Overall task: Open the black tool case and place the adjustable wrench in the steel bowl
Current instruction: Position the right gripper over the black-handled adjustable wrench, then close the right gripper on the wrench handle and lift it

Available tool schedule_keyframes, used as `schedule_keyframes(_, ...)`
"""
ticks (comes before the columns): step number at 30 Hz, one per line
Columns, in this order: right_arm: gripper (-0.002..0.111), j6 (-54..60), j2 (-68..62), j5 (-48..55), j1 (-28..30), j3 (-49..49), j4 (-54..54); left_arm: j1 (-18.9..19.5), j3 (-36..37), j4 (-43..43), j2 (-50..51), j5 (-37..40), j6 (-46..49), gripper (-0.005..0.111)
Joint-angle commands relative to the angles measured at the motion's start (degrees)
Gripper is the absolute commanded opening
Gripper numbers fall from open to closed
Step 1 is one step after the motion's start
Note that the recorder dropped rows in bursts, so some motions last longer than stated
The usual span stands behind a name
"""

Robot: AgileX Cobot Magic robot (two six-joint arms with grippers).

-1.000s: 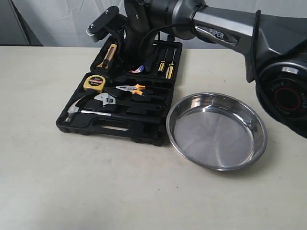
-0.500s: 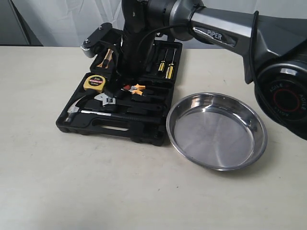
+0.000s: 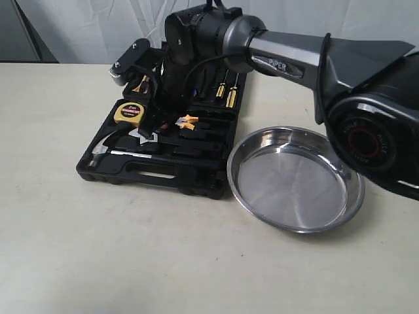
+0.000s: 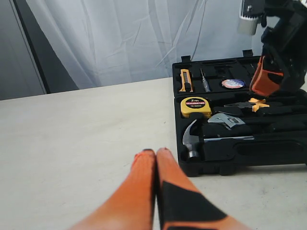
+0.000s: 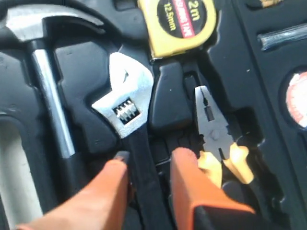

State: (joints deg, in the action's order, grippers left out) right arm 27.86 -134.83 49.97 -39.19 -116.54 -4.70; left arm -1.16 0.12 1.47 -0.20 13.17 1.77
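The black tool case point(image 3: 157, 176) lies open on the table, left of the steel bowl point(image 3: 296, 228). The adjustable wrench point(image 5: 125, 108) rests in its recess, silver head beside the tape measure; it also shows in the left wrist view as the wrench point(image 4: 226, 120). My right gripper point(image 5: 151, 155) is open and over the case, its orange fingers point(image 5: 184, 163) still well above the wrench's black handle. In the exterior view the right gripper point(image 3: 160, 124) partly hides the wrench point(image 3: 145, 137). My left gripper point(image 4: 154, 152) is shut on nothing, well above the bare table left of the case.
In the case lie a hammer point(image 3: 105, 149), a yellow tape measure point(image 3: 129, 112), orange-handled pliers point(image 5: 216, 139), screwdrivers point(image 3: 229, 88), a utility knife point(image 4: 185, 80) and a roll of tape point(image 4: 231, 83). The open lid lies flat behind. The bowl holds nothing.
My right arm has come down a little over the case. Its jaws, shut earlier, are parting above the wrench handle.
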Motion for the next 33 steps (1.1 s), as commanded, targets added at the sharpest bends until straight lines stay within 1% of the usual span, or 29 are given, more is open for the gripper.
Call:
schedule_keyframes(1, 0.045, 0.5, -2.6, -1.3, 0.1, -0.2, 0.3, -0.1, -0.1, 0.2, 0.2, 0.1, -0.1, 0.000)
schedule_keyframes(5, 0.045, 0.5, -4.5, -4.0, 0.1, -0.2, 1.4, -0.1, -0.1, 0.2, 0.2, 0.1, -0.1, 0.000)
schedule_keyframes(10, 0.045, 0.6, -4.8, -5.3, 0.1, -0.2, 5.7, -0.1, -0.1, 0.2, 0.2, 0.1, -0.1, 0.000)
schedule_keyframes(21, 0.045, 1.8, -4.8, -4.8, -0.6, -0.2, 6.3, -0.1, -0.1, 0.2, 0.2, 0.1, -0.1, 0.000)
schedule_keyframes(33, 0.045, 2.3, -5.0, -3.1, -0.8, -0.2, 10.7, -0.1, -0.1, 0.2, 0.2, 0.1, -0.1, 0.000)
